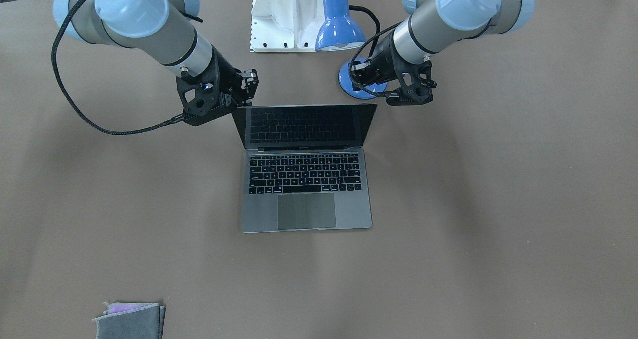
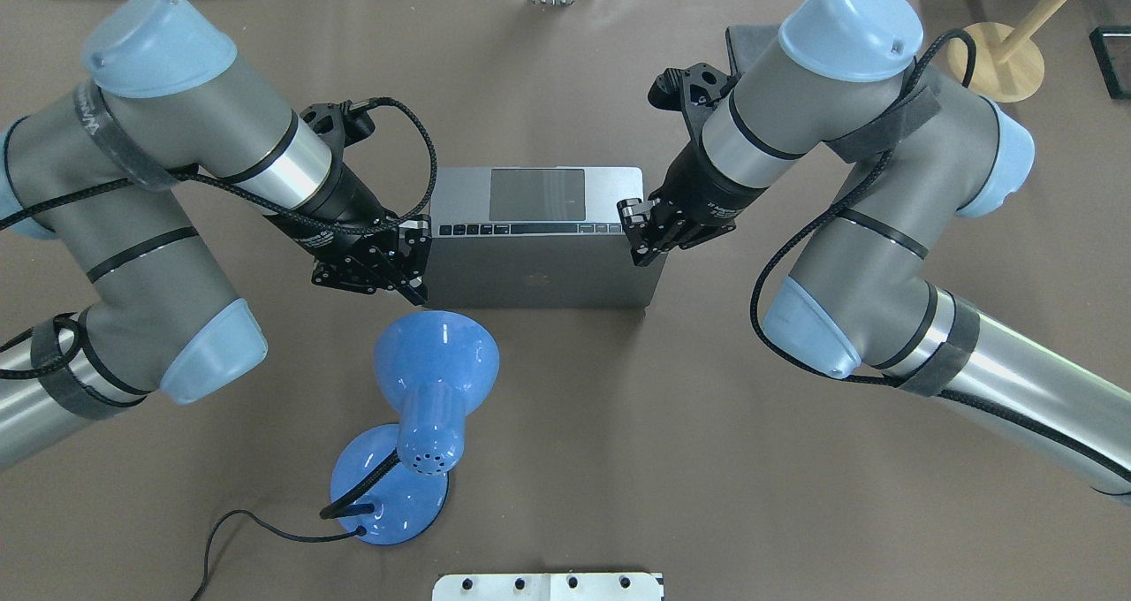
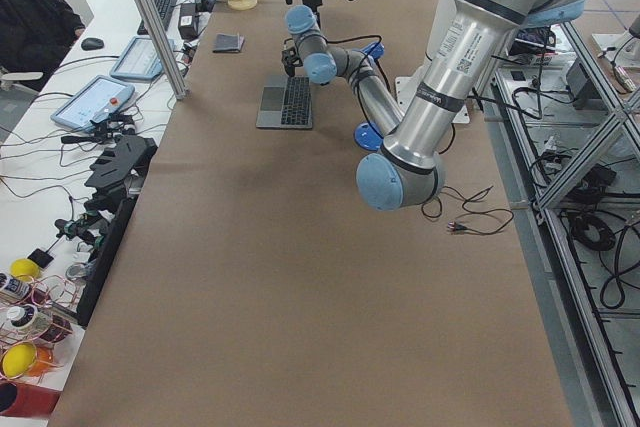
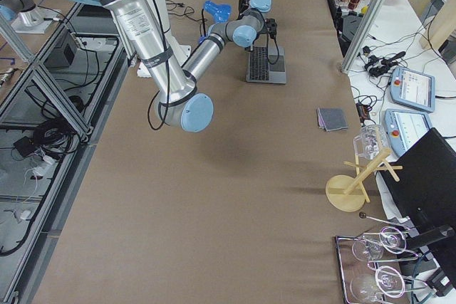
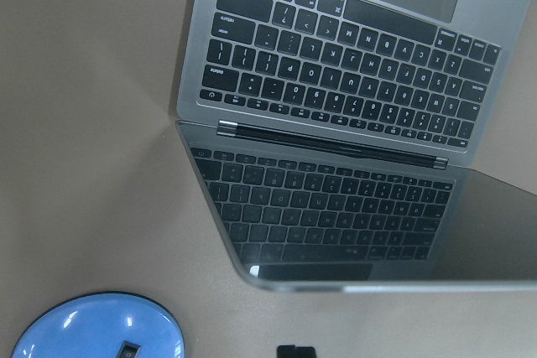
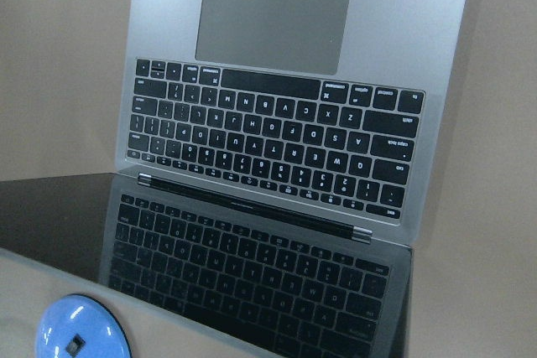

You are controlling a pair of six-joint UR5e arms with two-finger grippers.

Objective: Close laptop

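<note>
The space-grey laptop [image 1: 306, 209] lies open mid-table, keyboard and trackpad facing up, its black screen leaning back towards me. In the overhead view I see the back of its lid [image 2: 539, 274]. It also fills the left wrist view [image 5: 336, 81] and the right wrist view [image 6: 277, 123]. My left gripper [image 2: 415, 270] hangs beside the lid's left top corner and looks shut and empty; in the front view [image 1: 416, 92] a small gap shows between it and the lid. My right gripper [image 2: 638, 234] looks shut and empty, close against the lid's right edge [image 1: 247, 87].
A blue desk lamp [image 2: 433, 362] stands behind the lid on my left, its base [image 1: 359, 82] under my left gripper. A white base plate [image 1: 284, 15] is at my table edge. A grey felt pouch [image 1: 129, 321] lies far right, near a wooden stand [image 2: 998, 62].
</note>
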